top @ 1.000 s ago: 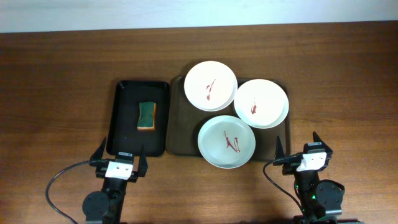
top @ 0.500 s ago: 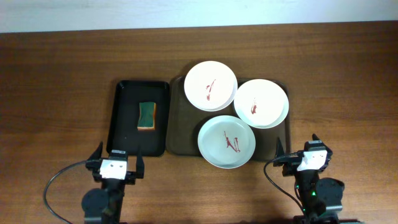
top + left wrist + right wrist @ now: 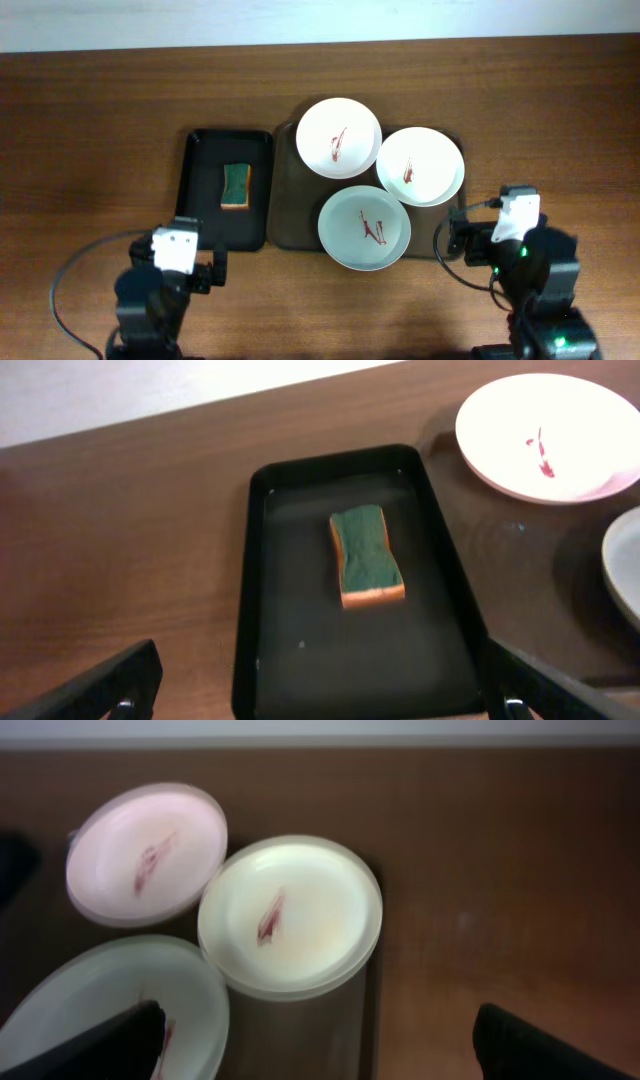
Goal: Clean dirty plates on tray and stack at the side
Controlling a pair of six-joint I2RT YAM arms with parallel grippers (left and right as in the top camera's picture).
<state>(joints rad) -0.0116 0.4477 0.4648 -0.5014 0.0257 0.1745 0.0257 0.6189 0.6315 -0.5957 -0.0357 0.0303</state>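
Overhead, front plate (image 3: 364,228) overhanging tray (image 3: 285,200) rim, open tabletop (image 3: 570,120) on right.

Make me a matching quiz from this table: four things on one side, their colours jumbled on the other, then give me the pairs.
Things:
1. sponge
2. larger tray
3. narrower tray
4. plate nearest the robot

Colours:
A. dark brown
B. green over orange
C. white with red streaks
D. black

Pairs: 1-B, 2-A, 3-D, 4-C
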